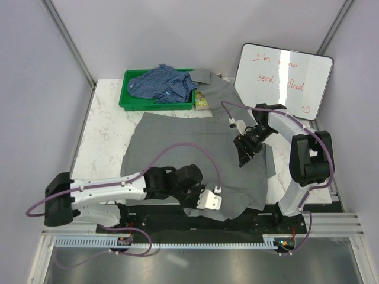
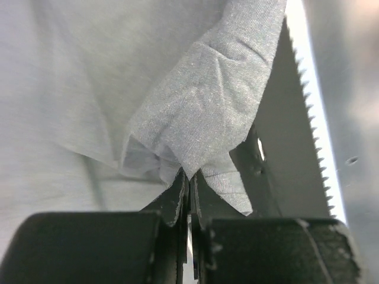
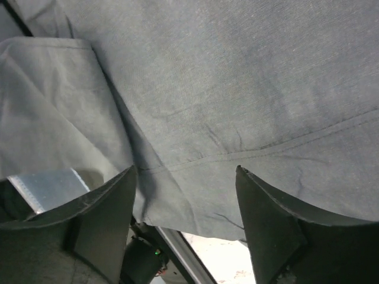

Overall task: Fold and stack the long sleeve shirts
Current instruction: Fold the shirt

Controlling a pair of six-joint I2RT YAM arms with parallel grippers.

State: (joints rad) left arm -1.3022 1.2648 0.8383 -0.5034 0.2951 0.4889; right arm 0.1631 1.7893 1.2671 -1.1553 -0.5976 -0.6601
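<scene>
The large grey shirt [image 1: 189,142] lies spread over the middle of the table. My left gripper [image 1: 190,195] is at its near hem, shut on a pinched fold of the grey cloth [image 2: 201,112]. My right gripper [image 1: 246,152] hangs open just above the shirt's right side; between its fingers [image 3: 106,219] I see grey cloth with a seam [image 3: 249,148]. The blue checked shirt [image 1: 164,83] lies crumpled in a green bin [image 1: 131,102] at the back left.
A whiteboard [image 1: 285,77] with red writing leans at the back right. A small yellowish object [image 1: 203,102] lies beside the bin. The toothed cable rail [image 2: 308,118] runs along the table's near edge.
</scene>
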